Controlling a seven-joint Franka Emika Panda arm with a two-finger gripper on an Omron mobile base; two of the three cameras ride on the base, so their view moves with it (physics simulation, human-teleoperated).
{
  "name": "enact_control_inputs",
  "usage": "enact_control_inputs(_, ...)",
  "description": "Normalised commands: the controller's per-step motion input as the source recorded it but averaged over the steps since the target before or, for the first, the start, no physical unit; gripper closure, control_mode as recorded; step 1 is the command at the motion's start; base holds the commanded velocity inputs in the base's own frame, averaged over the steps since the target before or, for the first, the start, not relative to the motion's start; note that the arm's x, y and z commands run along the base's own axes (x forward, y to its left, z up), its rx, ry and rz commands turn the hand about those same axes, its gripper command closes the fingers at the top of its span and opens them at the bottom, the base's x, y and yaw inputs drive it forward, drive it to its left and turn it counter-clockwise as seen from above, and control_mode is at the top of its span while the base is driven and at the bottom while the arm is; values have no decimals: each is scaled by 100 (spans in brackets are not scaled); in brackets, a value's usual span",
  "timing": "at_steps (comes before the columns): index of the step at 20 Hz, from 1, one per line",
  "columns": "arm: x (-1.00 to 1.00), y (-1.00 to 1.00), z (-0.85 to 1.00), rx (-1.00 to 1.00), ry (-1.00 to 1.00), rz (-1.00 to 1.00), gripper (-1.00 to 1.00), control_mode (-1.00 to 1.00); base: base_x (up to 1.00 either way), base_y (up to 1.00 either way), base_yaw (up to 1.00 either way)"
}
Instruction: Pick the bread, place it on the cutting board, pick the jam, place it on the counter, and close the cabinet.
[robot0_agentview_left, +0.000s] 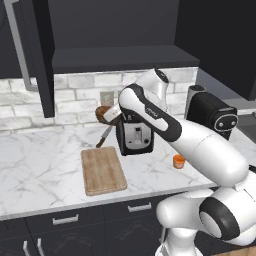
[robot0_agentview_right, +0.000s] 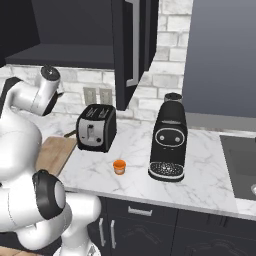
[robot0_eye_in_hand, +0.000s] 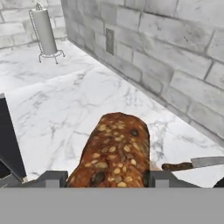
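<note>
Your two-finger gripper (robot0_eye_in_hand: 107, 178) is clamped on the seeded dark-brown loaf of bread (robot0_eye_in_hand: 114, 153), held in the air above the white marble counter (robot0_agentview_left: 40, 165). The light tan wooden cutting board (robot0_agentview_left: 102, 170) lies at six o'clock below it; lower and release there.

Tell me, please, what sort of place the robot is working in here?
Most likely a home kitchen, rendered: a marble counter against a brick backsplash, with a toaster, a coffee machine and a wooden cutting board on it.
</note>
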Motion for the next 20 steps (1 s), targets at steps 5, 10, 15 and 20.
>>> enact_control_inputs(5, -1, 0, -63, 7, 1, 0, 100, -100, 0, 0, 0)
enact_control_inputs(10, 0, 2, -55, 3, 3, 0, 100, -100, 0, 0, 0)
enact_control_inputs(15, 0, 5, -37, 2, 10, 0, 100, -100, 0, 0, 0)
enact_control_inputs(20, 5, 7, -34, 1, 10, 0, 100, -100, 0, 0, 0)
